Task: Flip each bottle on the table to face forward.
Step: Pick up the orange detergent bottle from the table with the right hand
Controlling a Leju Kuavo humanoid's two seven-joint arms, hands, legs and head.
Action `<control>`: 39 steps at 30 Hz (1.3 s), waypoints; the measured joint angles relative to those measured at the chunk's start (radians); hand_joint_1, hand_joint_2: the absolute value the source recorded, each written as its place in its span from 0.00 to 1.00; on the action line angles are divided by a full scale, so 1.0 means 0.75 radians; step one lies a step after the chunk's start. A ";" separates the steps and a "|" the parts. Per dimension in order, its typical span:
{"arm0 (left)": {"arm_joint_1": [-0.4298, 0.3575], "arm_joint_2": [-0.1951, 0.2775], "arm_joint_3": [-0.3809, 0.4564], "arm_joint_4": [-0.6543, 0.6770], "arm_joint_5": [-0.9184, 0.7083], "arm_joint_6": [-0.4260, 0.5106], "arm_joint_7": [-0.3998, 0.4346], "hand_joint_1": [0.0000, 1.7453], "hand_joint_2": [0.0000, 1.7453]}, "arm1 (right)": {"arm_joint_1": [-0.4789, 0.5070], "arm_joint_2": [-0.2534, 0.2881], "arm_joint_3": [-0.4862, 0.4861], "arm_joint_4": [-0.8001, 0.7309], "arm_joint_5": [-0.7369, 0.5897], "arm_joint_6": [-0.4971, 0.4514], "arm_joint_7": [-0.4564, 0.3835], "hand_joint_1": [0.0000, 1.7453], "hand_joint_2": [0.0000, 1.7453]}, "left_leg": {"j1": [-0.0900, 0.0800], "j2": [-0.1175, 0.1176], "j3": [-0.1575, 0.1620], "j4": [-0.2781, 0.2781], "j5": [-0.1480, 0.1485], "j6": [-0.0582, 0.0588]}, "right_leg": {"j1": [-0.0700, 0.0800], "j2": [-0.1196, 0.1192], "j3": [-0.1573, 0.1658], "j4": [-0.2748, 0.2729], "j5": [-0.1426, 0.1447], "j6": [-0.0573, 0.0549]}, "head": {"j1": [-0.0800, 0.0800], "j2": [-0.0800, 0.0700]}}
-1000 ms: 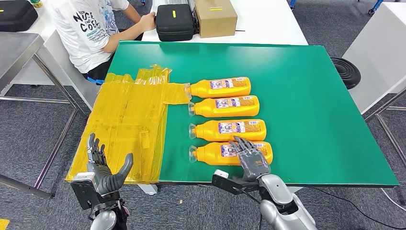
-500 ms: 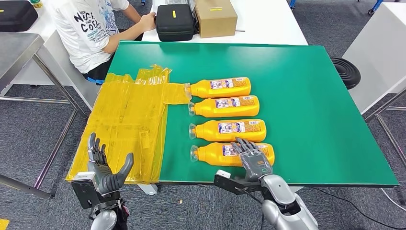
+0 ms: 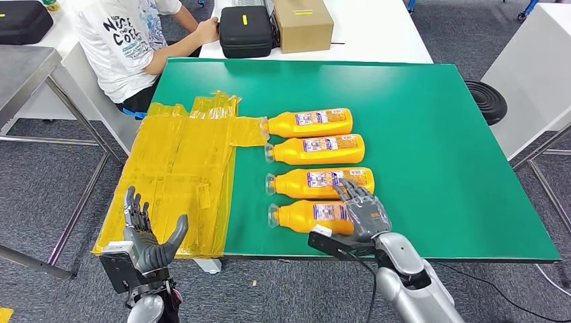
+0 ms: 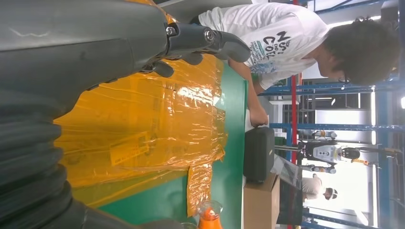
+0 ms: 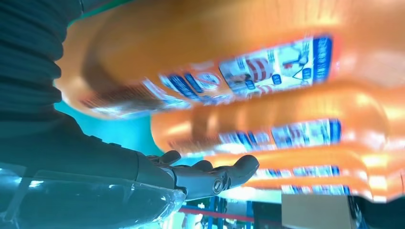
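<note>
Right hand (image 3: 363,212) open — fingers spread over the nearest orange bottle (image 3: 306,217); left hand (image 3: 149,242) open.

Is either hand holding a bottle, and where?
Nothing is held. The right hand lies over the nearest bottle's base end, fingers spread; the left hand is off the table.

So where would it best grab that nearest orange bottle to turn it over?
Probably around the wide body of the nearest bottle, coming from above on the robot's near side, where the right hand is. It lies flat on the green table, cap toward the yellow plastic sheet, its neck too narrow to roll by. The next bottle lies close alongside, so fingers have little room there.
</note>
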 joint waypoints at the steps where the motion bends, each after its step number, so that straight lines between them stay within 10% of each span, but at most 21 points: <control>1: 0.000 -0.001 0.001 0.000 0.000 0.000 0.000 0.00 1.00 | -0.010 0.001 0.001 0.003 -0.003 0.000 0.000 0.00 1.00 | 0.000 0.000 0.000 0.000 0.000 0.000 | 0.000 0.000 0.000 0.000 0.000 0.000 | 0.000 0.000; 39: 0.025 -0.003 -0.006 0.000 0.006 0.024 -0.002 0.00 1.00 | 0.087 0.003 -0.033 0.006 -0.034 0.047 0.019 0.00 1.00 | 0.000 0.000 0.001 0.000 0.000 0.000 | 0.000 -0.001 0.000 0.000 0.000 0.000 | 0.000 0.000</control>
